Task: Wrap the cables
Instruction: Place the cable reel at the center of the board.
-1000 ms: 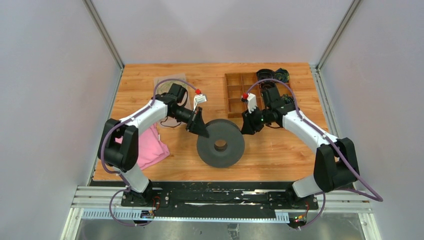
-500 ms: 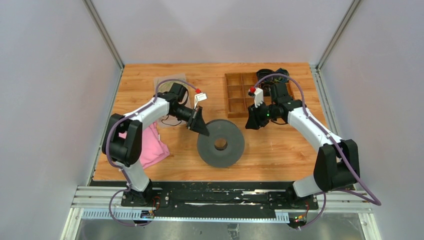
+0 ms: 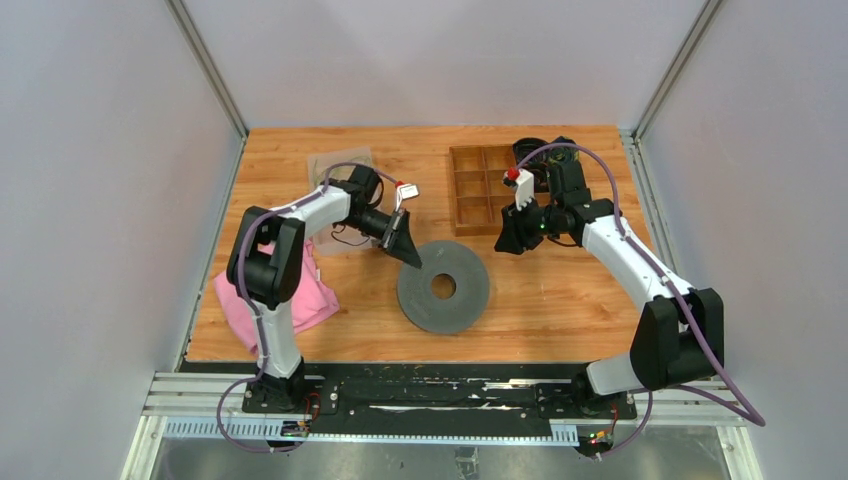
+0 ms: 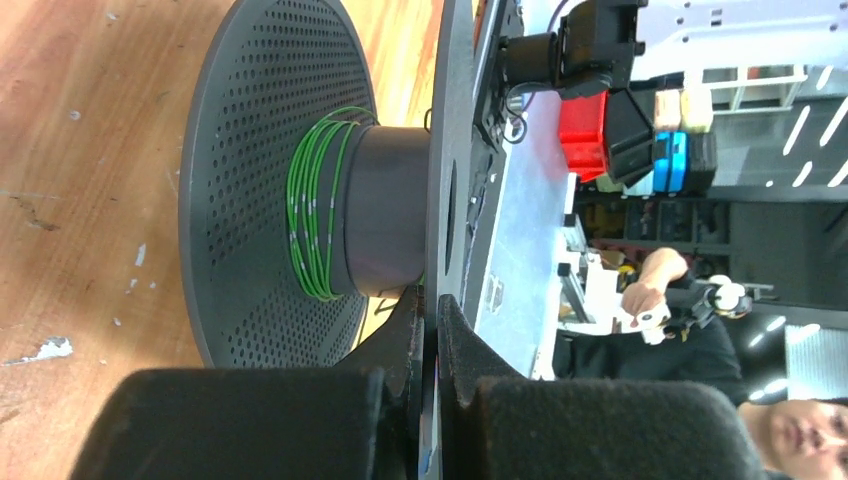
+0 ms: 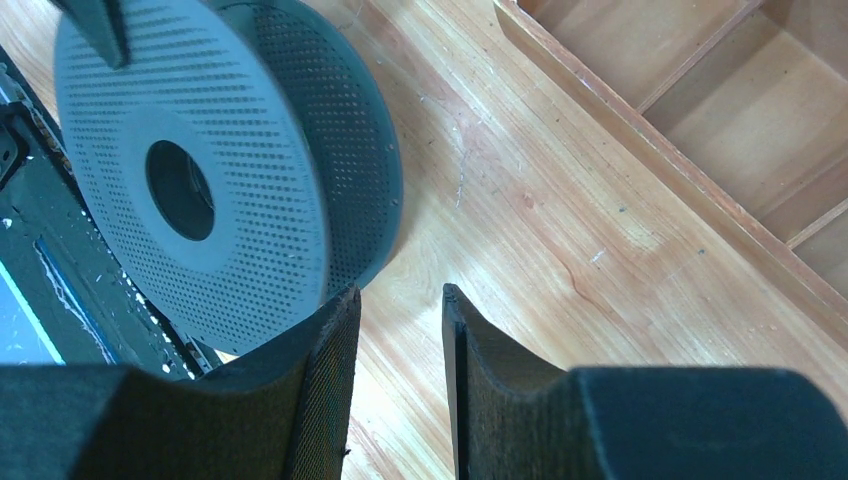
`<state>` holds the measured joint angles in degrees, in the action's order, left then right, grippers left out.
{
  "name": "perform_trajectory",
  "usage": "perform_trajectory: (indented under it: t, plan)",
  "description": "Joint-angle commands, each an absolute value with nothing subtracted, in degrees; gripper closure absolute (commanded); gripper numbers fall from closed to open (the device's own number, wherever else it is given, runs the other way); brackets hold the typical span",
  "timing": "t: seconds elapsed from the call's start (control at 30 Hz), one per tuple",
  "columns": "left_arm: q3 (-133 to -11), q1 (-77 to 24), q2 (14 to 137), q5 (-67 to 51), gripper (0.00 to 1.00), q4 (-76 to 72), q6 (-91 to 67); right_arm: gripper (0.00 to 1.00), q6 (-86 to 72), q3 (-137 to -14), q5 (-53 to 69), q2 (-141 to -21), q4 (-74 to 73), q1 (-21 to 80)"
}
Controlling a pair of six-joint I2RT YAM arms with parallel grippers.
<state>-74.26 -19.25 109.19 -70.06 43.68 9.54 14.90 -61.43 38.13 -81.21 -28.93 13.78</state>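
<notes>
Coils of thin yellow-green cable [image 4: 315,205] ringed hub of black perforated spool [image 4: 250,150], left gripper [image 4: 428,312] pinched its flange, right gripper [image 5: 398,300] half-open, empty.

A robotics lab test cell: a wooden table [image 3: 560,320] boxed in by plain white panels [image 3: 440,60] on metal posts [image 3: 205,65], with the left arm [image 3: 300,215] and right arm [image 3: 625,255] bolted to a rail [image 3: 440,410] at its near edge. Beyond the cell, the left wrist view shows white shelves [image 4: 740,85], red and blue bins [image 4: 585,135] and a person [image 4: 690,320] holding a small white device
</notes>
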Motion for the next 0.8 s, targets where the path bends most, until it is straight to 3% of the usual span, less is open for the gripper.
perform_trajectory:
  t: [0.0, 0.2, 0.27, 0.43, 0.77]
  plan:
    - [-77.59, -19.05, 114.38, -61.82, 0.99, 41.86, 8.67, 0.64, 14.77, -61.79, 40.5, -80.35, -28.61, 12.98]
    - [-81.39, -19.07, 119.08, -59.83, 0.92, 41.78, 6.93, 0.64, 13.9, -60.75, 41.07, -79.62, -26.81, 13.98]
    - [-81.86, -19.06, 119.55, -58.97, 0.87, 41.63, 6.53, 0.63, 14.0, -60.46, 40.71, -79.08, -26.5, 14.59]
    - [-82.09, -18.94, 119.22, -57.02, 0.62, 41.55, 6.58, 0.63, 14.1, -60.59, 40.43, -78.37, -26.52, 15.2]
    - [-81.15, -17.09, 112.12, -50.49, 0.4, 41.51, 9.58, 0.63, 16.33, -60.07, 37.87, -76.22, -27.82, 17.33]
